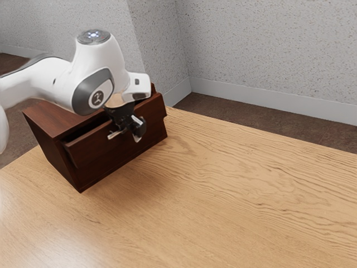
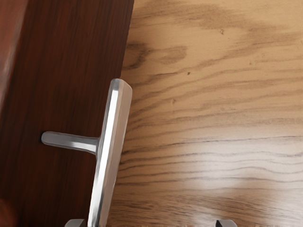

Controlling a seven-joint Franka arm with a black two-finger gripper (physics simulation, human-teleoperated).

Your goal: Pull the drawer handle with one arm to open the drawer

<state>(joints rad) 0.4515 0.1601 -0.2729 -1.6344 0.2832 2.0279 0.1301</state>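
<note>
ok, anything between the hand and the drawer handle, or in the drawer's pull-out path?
Nothing visible. The hand is at the silver handle, with the bar between its open fingers. No object shows on the table in front of the drawer front.

Drawer (image 2: pixel 61 71): dark reddish wood, smooth, satin. Handle (image 2: pixel 111 151): silvery metal, polished, bright highlights along the edge. Surface (image 1: pixel 223 195): light wood, strong grain, slight sheen. Arm (image 1: pixel 56 84): white glossy plastic shell. End effector (image 1: pixel 130 127): black, matt. Wall (image 1: pixel 268 39): speckled, rough-looking.
</note>
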